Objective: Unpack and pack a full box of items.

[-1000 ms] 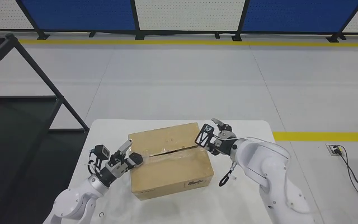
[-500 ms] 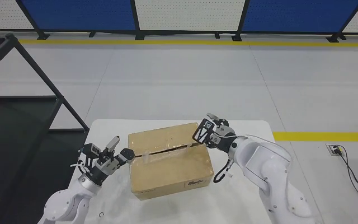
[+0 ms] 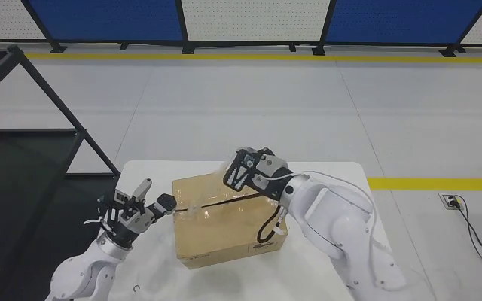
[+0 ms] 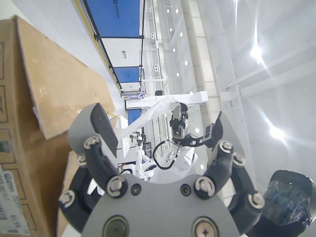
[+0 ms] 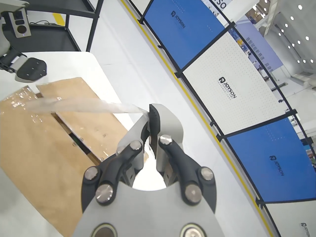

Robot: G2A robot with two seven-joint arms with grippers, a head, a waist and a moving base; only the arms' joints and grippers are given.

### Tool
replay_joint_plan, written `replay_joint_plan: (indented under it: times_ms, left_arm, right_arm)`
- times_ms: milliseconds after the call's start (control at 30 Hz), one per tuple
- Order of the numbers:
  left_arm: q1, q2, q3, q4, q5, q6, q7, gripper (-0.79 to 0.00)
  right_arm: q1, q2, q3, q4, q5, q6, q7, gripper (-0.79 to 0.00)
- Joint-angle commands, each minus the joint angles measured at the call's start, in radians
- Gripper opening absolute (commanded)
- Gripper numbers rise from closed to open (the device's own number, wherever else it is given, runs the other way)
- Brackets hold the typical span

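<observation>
right wrist view, right fingers [image 5: 166, 122] pinching tape strip [image 5: 81, 105] from box [image 5: 32, 139], left fingers [image 4: 102, 127] spread

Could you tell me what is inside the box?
The box shows only a dark slit between its flaps; the contents are covered. The right claw pinches tape peeled off the top.

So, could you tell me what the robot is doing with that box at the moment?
The right tool is shut on a strip of tape, lifted above the box; the strip's far end is stuck to the box top. The flaps lie closed. The left tool hangs open beside the box.
</observation>
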Motion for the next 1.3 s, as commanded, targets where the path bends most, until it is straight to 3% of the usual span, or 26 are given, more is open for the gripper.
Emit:
replay_joint_plan:
  times_ms: [0, 200, 633, 1267]
  left_arm:
    - [0.003, -0.001, -0.003, -0.008, -0.014, -0.007, 0.001, 0.0]
    - [-0.025, -0.004, 0.03, -0.019, 0.004, 0.02, -0.007, 0.0]
    - [-0.118, -0.016, 0.161, 0.075, 0.118, 0.068, -0.008, 0.0]
    - [-0.093, -0.014, 0.139, 0.1, 0.155, 0.07, 0.01, 0.0]
  right_arm:
    - [0.027, -0.006, -0.026, 0.018, 0.004, 0.002, -0.001, -0.785]
    - [0.077, -0.02, -0.069, 0.069, 0.015, 0.02, -0.008, -0.785]
    - [0.057, -0.023, -0.042, 0.037, 0.014, 0.07, -0.026, -0.785]
    - [0.04, -0.022, -0.011, -0.028, 0.011, 0.06, -0.039, -0.785]
